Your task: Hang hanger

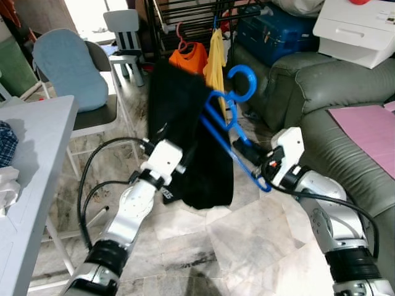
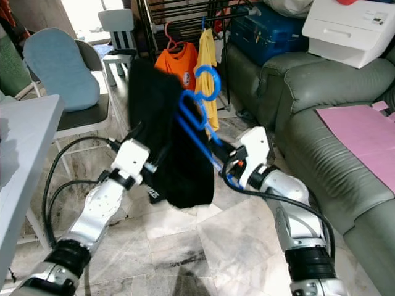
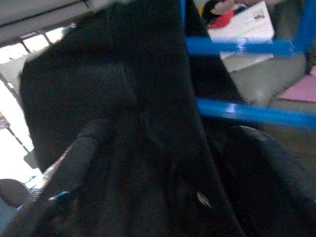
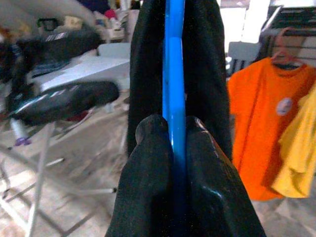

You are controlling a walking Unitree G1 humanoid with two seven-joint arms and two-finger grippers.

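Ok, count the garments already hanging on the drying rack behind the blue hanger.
2: an orange T-shirt on a pink hanger, and a yellow garment beside it on the black metal rack. The black cloth may hide more.

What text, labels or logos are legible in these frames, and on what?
Nothing reads as quotable text.
Black garment: small white mark at its lower edge, too blurred to read.
Orange shirt: round pale chest emblem, lettering not legible.
White box on the sofa: small dark marks on the front, too small to read.
Blue hanger, pinched by the right gripper: no marking visible.
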